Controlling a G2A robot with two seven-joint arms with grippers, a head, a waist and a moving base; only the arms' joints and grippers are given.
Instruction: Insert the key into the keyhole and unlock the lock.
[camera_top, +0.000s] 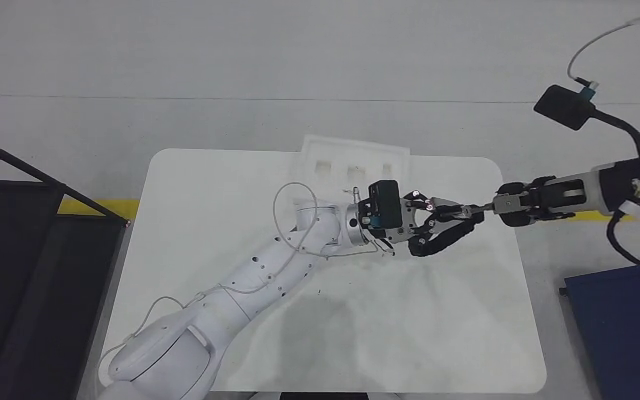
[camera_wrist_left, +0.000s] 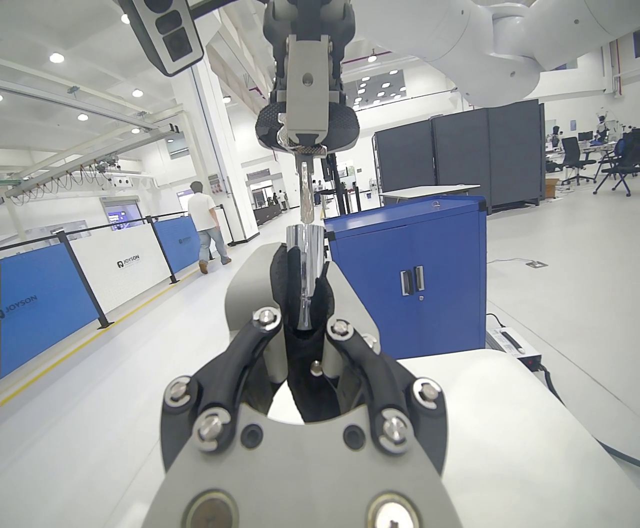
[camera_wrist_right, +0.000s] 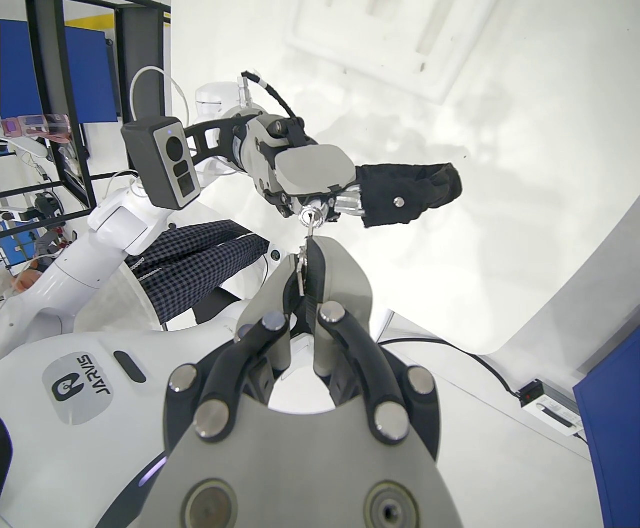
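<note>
My left gripper (camera_wrist_left: 301, 260) is shut on the chrome lock (camera_wrist_left: 306, 252), holding it above the white table (camera_top: 220, 250) with the keyhole end facing the other arm. My right gripper (camera_wrist_right: 305, 250) is shut on the silver key (camera_wrist_right: 300, 272). The key's blade (camera_wrist_left: 306, 200) lines up with the lock, and its tip sits right at the keyhole (camera_wrist_right: 310, 216); most of the blade is still outside. In the top view the left gripper (camera_top: 445, 222) and the right gripper (camera_top: 497, 206) meet tip to tip over the table's right half.
A white foam tray (camera_top: 355, 160) lies at the table's back edge. A black frame (camera_top: 40, 200) stands off the table's left side, and a blue cabinet (camera_wrist_left: 415, 270) stands beyond its right side. A cable and power strip (camera_wrist_right: 545, 400) lie on the floor.
</note>
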